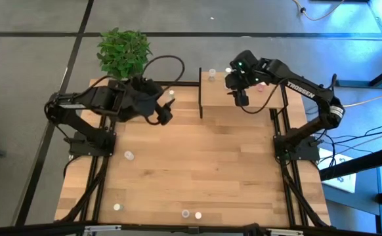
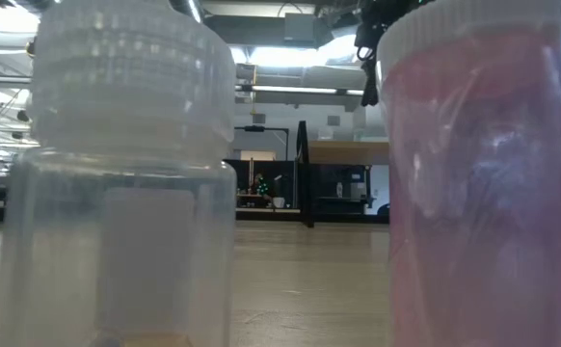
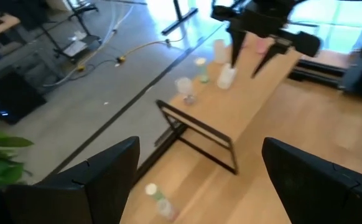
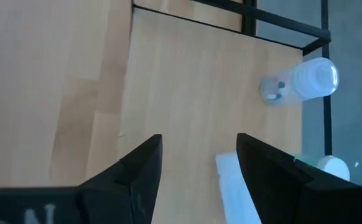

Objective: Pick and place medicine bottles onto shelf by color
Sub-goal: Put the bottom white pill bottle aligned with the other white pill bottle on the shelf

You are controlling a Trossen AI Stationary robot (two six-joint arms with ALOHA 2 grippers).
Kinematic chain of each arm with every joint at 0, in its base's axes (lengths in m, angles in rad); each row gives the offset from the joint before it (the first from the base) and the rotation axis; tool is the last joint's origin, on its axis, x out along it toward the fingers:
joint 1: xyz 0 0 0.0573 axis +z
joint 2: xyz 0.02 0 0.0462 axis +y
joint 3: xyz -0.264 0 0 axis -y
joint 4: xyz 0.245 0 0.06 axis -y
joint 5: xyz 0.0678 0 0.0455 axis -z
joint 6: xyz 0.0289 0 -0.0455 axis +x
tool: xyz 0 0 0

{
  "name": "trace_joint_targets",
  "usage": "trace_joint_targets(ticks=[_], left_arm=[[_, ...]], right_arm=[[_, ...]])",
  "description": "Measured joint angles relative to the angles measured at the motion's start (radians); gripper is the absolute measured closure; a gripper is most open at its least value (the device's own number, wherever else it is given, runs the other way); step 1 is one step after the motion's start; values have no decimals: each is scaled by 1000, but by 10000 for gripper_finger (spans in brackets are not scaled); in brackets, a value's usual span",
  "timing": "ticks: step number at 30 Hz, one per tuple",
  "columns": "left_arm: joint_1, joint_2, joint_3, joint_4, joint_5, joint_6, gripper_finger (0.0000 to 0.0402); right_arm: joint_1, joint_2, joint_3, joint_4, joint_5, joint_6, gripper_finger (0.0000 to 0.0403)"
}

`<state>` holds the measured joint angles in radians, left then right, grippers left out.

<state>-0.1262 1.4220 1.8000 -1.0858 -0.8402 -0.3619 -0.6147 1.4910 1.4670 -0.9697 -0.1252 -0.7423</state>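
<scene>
Judging from their look, the medicine bottles (image 1: 129, 155) are light, rigid plastic cylinders with smooth, probably slippery walls. They should tip or roll at a light touch. The best hold is across the body just under the cap, with moderate force.

Each bottle is tiny, translucent white or pink, and capped. The low view shows two at close range: one with a ribbed white cap (image 2: 131, 72), and one with pink contents under a white lid (image 2: 483, 183).

Bottles lie scattered on the table (image 1: 197, 164): one near the left edge and several along the near edge (image 1: 191, 214). Others stand on the shelf (image 1: 217, 101), mostly along its far edge, including an upright white-capped one (image 4: 308, 79).

The right gripper (image 1: 241, 98) hovers over the shelf. Its jaws stand partly open with nothing in their grip; a white bottle (image 4: 234, 186) shows below the fingers (image 4: 268, 177), partly in the gap.

The left gripper (image 1: 165, 113) is moving at the table's far left, near the plant (image 1: 122, 52), jaws fully open and empty.
</scene>
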Motion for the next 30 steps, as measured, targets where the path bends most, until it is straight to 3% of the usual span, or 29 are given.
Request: trace_joint_targets(ticks=[17,30], left_arm=[[187,0,0,0,-4,8,67],[235,0,0,-1,-3,7,67]], right_arm=[[-65,109,-1,17,73,-118,194],[-66,178,-1,21,151,-183,194]])
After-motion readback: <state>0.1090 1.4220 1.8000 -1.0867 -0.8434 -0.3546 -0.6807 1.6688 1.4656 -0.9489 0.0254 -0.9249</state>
